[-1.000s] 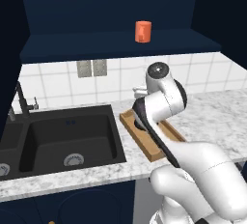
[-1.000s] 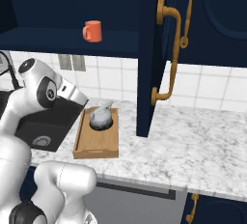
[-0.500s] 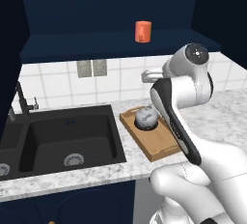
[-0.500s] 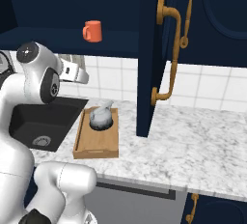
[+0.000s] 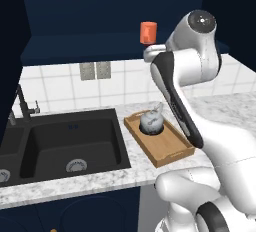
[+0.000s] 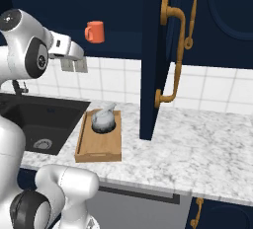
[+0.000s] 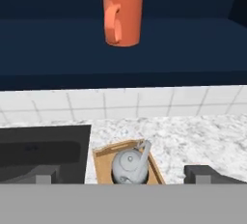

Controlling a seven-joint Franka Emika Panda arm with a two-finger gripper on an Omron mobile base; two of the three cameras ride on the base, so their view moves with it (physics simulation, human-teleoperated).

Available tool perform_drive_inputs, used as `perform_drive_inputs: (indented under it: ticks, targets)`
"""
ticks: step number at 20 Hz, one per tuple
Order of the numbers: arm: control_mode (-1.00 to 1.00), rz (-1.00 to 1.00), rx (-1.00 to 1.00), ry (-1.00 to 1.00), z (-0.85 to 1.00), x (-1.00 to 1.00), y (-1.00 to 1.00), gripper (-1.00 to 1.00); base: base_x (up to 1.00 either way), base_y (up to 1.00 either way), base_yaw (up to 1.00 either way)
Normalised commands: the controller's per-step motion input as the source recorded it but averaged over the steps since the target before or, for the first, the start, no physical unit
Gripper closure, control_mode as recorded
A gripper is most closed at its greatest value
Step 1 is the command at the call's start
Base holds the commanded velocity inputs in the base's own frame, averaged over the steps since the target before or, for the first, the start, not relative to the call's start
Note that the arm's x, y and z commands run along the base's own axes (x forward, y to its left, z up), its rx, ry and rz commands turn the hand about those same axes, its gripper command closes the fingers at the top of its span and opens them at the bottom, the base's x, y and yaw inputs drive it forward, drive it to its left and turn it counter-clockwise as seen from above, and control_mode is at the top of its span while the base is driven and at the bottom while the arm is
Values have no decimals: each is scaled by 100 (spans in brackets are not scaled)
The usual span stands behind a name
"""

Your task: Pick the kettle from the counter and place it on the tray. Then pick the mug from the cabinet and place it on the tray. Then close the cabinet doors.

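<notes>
Standing upright on the cabinet [image 5: 75, 51] shelf, the orange-red mug [image 7: 122, 19] is seen straight ahead of and above the claw [image 7: 125, 174], well apart from it, its handle turned to the left in the hand view. The claw is held wide and empty, raised above the counter [image 6: 197, 149]. Below it, the kettle [image 7: 129, 166] sits at the far end of the wooden tray [image 5: 167, 153], just beside the black sink [image 5: 60, 146].
</notes>
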Motion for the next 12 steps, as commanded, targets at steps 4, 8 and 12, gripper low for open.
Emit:
perform_drive_inputs:
  ticks: [4,8,12]
  targets:
    - [-100,-3,0,-1,4,31,6,-100,0,0,0]
    - [-100,-3,0,-7,14,40,2,-100,0,0,0]
    - [-100,-7,0,0,27,34,0,-100,0,0,0]
